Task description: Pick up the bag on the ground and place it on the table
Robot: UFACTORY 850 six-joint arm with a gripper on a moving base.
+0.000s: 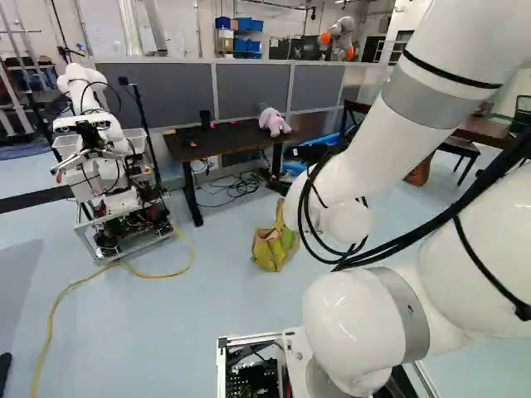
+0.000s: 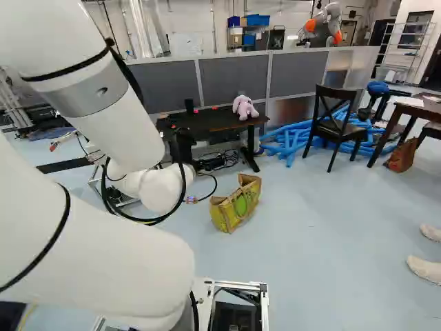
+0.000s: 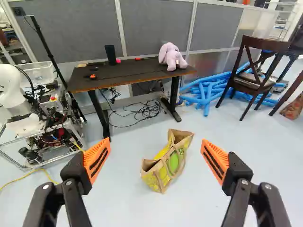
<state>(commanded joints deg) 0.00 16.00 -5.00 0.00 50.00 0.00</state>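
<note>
Gripper (image 3: 155, 140) with two orange-padded fingers, spread wide, holding nothing. Ahead of it and lower, apart from both fingers, a yellow and brown bag (image 3: 174, 161) sits slantwise on the floor (image 3: 128, 203). Beyond the bag stands a dark table (image 3: 125, 76), a stuffed toy (image 3: 171, 57) on it. The step looks to be the approach: best to come down slowly, turn so the fingers straddle the bag's narrow width, and close on fabric below the rim, lest it fold or slip.
</note>
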